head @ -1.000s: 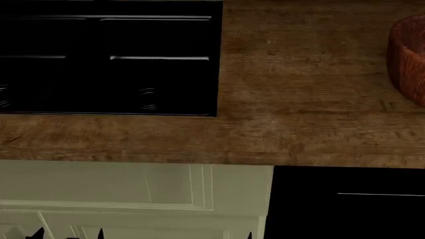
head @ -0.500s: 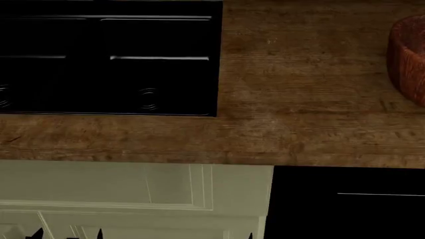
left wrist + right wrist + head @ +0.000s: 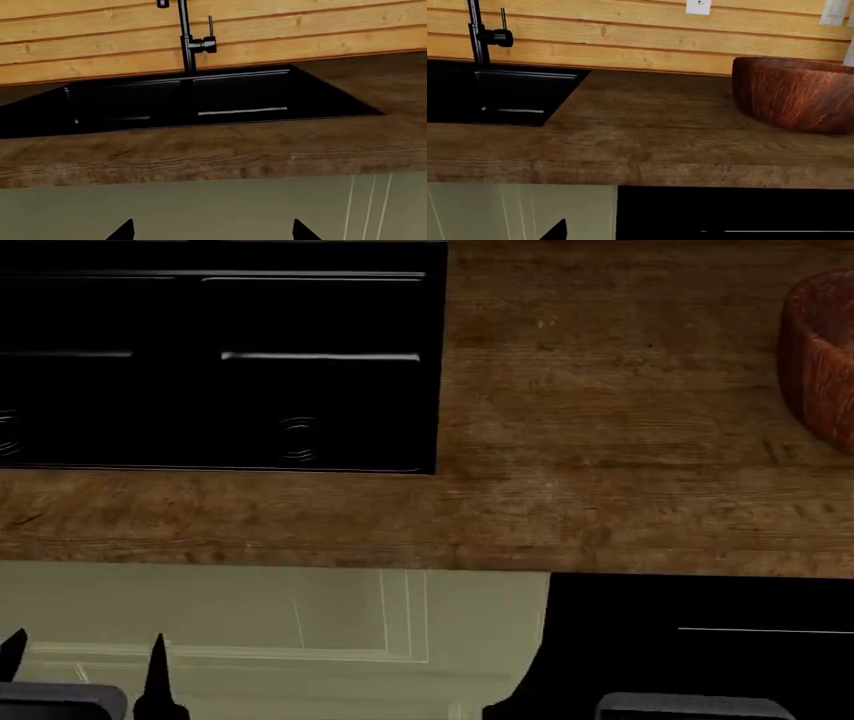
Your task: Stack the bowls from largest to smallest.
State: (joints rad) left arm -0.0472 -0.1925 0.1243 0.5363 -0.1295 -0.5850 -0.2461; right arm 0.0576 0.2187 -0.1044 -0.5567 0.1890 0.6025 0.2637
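Observation:
A reddish-brown grained wooden bowl (image 3: 823, 358) stands on the wooden counter (image 3: 601, 440) at the far right of the head view, cut off by the frame edge. It also shows in the right wrist view (image 3: 795, 95). The white bowl and the other wooden bowl are out of view. My left gripper (image 3: 86, 648) is low at the bottom left, in front of the cream cabinet and below the counter edge. In the left wrist view (image 3: 213, 231) its jaws are wide apart and empty. My right gripper (image 3: 667, 695) is low at the bottom right, before a black panel. One fingertip (image 3: 557, 230) shows, and nothing is held.
A black sink (image 3: 220, 360) is set into the counter at the left, with a black tap (image 3: 188, 42) behind it against a wooden plank wall. Below the counter are a cream cabinet door (image 3: 267, 620) and a black appliance front (image 3: 694, 640).
Both grippers have risen into the bottom of the head view; a second ago only their tips showed at the edge. The bowl has not moved.

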